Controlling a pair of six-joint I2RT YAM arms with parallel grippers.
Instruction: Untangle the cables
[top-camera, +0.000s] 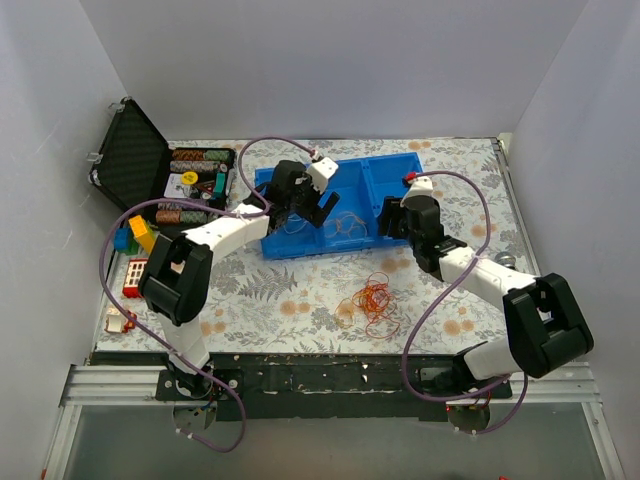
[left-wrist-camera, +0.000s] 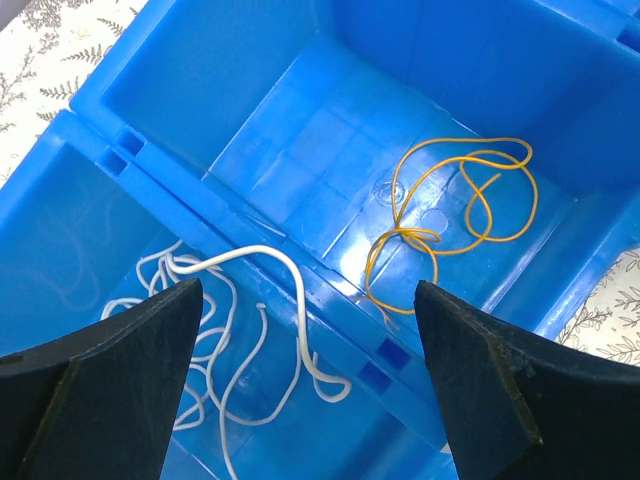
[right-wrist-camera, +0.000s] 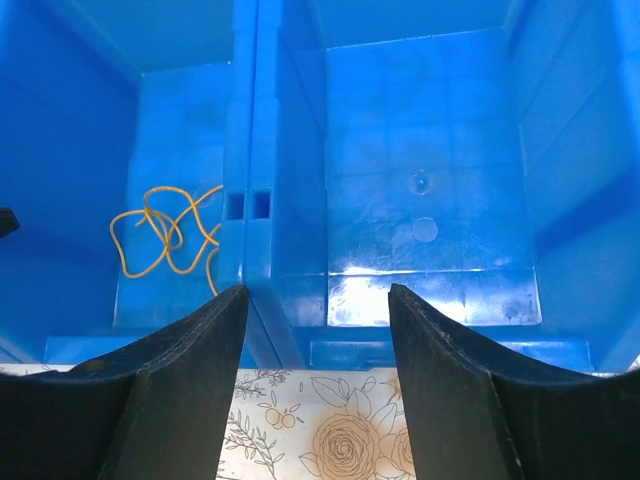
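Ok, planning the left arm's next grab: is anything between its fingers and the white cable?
Nothing visible. The left gripper hangs open above the white cable, which lies loose in a blue bin compartment, one strand against the divider.

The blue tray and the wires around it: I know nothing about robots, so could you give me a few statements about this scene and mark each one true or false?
1. The white wires share a compartment with the yellow wire. False: a wall of the blue tray parts them.
2. A tangle of red and orange wires lies on the table, outside the tray. True.
3. The left gripper is shut on a white wire. False: its fingers stand apart and hold nothing.
4. The compartment straight ahead of the right gripper holds no wire. True.
5. The black case at the far left stands open. True.
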